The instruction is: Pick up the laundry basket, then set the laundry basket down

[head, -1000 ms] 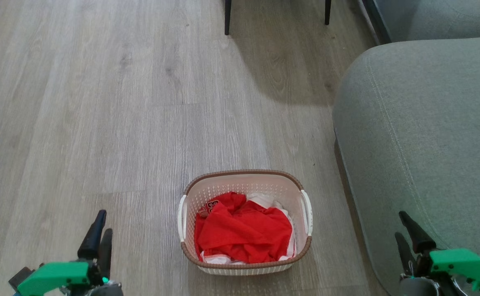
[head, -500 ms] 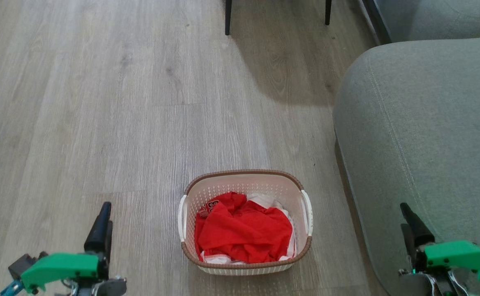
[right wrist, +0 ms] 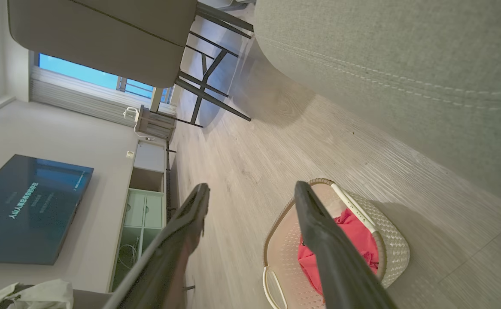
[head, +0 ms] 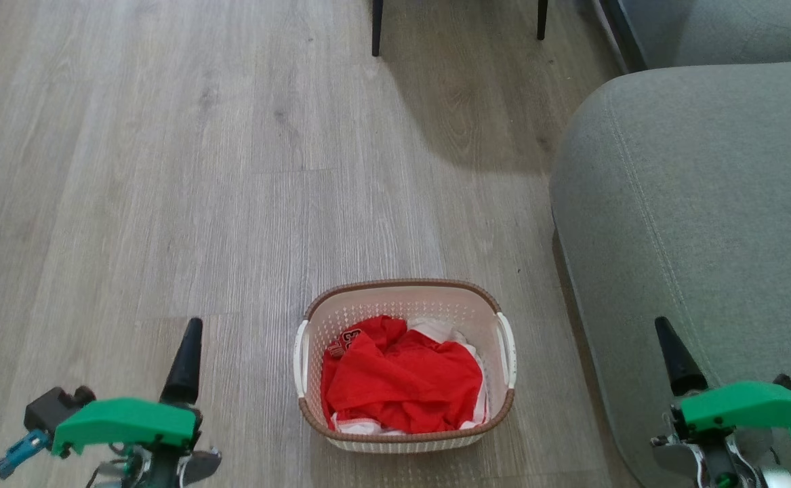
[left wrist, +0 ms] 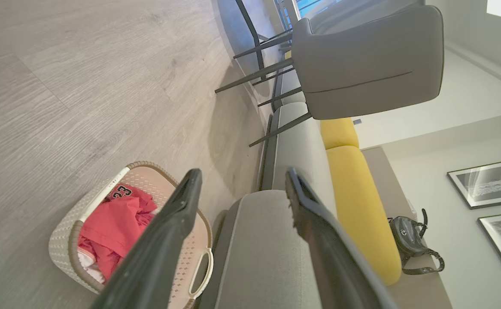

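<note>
The laundry basket [head: 403, 283], cream-white with a brown rim and white side handles, stands on the wood floor at the lower middle of the head view. Red clothing [head: 402, 383] with some white cloth lies crumpled inside it. My left gripper [head: 190, 332] hovers to the basket's left, well apart from it, and points forward. My right gripper [head: 661, 332] hovers to its right, over the sofa's edge. The left wrist view shows the left gripper [left wrist: 242, 176] open and empty, with the basket [left wrist: 63, 246] below and left. In the right wrist view the right gripper [right wrist: 251, 189] is open and empty beside the basket [right wrist: 394, 246].
A grey sofa [head: 693, 203] stands close to the basket's right side. Dark chair legs [head: 375, 27] stand on the floor far ahead. Yellow cushions [left wrist: 362, 206] and a dark handbag [left wrist: 413, 242] lie behind the sofa. A TV [right wrist: 27, 210] hangs on the far wall.
Both grippers have risen in the head view and rolled, so each now shows as a single finger. The left one has also shifted towards the basket. The basket has not moved.
</note>
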### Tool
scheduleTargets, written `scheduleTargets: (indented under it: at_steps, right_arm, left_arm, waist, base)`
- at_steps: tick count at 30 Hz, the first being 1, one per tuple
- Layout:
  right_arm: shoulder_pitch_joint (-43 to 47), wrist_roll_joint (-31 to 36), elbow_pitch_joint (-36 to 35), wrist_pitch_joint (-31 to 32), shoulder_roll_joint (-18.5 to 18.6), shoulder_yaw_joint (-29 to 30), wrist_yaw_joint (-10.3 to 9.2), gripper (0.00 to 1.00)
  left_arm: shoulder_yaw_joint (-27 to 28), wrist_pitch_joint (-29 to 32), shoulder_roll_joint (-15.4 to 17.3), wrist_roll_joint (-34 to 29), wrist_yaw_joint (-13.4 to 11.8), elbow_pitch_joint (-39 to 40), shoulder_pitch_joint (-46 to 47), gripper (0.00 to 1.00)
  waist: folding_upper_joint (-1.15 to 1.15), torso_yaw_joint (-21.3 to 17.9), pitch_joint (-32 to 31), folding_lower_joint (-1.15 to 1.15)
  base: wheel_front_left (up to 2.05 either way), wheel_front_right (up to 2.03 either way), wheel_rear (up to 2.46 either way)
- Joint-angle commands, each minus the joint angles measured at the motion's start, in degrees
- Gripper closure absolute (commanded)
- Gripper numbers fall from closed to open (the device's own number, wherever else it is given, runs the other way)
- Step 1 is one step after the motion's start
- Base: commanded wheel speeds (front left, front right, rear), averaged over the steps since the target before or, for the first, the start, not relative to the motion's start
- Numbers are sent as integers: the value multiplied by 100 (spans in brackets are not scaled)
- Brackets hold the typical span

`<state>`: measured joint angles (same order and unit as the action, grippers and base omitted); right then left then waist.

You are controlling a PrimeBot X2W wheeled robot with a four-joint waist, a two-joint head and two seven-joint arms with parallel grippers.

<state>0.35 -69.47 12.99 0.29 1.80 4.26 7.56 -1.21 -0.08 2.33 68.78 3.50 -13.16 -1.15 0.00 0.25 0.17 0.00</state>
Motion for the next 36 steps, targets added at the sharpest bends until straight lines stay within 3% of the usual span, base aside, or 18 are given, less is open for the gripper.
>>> scheduleTargets:
  at_steps: [1,36]
  right_arm:
    - [-203,271,-271,-110,48,-71,-2,0]
    - [-26,2627,-704,-683,72,-483,-4,0]
  left_arm:
    - [34,-75,35,-305,-25,266,265,0]
    - [-510,-647,257,-3156,-625,515,16,0]
  waist:
    - [0,0,3,0]
    - [0,-13,-95,0]
  base:
    - [0,0,0]
    - [0,0,0]
